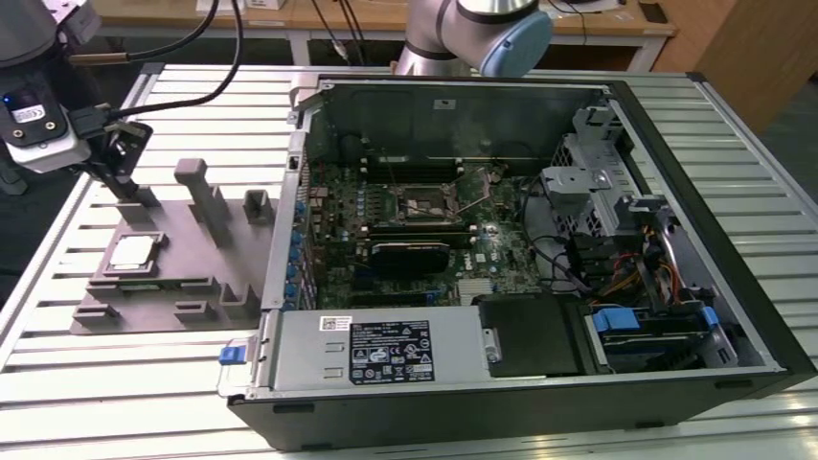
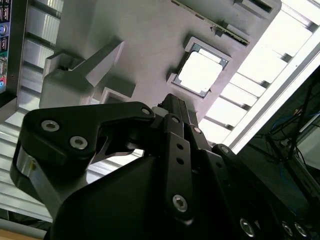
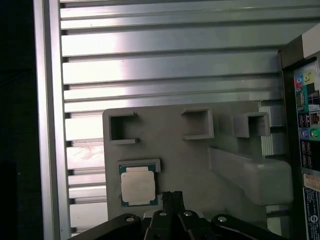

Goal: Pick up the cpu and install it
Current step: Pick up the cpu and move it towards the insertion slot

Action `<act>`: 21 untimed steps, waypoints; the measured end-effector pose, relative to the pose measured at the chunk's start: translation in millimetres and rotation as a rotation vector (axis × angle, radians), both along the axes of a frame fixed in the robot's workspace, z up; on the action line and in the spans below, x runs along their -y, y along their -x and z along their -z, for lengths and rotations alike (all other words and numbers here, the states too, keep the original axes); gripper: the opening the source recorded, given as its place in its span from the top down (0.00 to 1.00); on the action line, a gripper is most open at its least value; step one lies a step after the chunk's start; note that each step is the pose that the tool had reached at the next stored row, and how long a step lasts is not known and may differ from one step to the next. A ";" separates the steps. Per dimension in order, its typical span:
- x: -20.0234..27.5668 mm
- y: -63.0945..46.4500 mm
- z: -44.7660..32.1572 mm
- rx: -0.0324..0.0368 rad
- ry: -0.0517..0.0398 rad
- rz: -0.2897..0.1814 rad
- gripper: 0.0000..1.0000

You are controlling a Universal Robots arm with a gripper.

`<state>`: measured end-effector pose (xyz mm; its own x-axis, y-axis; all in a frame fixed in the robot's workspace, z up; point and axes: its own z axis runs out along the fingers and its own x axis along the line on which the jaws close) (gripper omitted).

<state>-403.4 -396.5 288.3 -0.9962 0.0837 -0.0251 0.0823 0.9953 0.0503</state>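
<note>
Tool (image 3: 172, 195), clenched on nothing, hangs over the grey fixture (image 3: 192, 167) on the table (image 1: 128, 383), its tips just off one edge of the cpu (image 3: 137, 185), which lies flat in its square recess, well apart from the open computer case (image 1: 511, 364) on the exterior view's right.

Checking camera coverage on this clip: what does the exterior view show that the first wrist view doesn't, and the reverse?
The exterior view adds the inside of the open computer case, with the motherboard and its socket.

The first wrist view adds the outer face of the case's rear panel, with coloured jacks.

Both share the cpu lying in its recess on the grey fixture, the slatted table, and the hand above the fixture near the cpu.
</note>
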 end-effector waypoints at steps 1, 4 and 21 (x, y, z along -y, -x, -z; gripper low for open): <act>0.0 0.2 0.7 0.0000 0.0001 0.000 0.89; 0.0 0.8 2.9 0.0000 0.0000 0.000 0.89; 0.0 2.7 14.8 0.0000 0.0000 0.000 0.89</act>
<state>-406.1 -396.5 273.5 -0.9962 0.0837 -0.0251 0.0824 0.9953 0.0503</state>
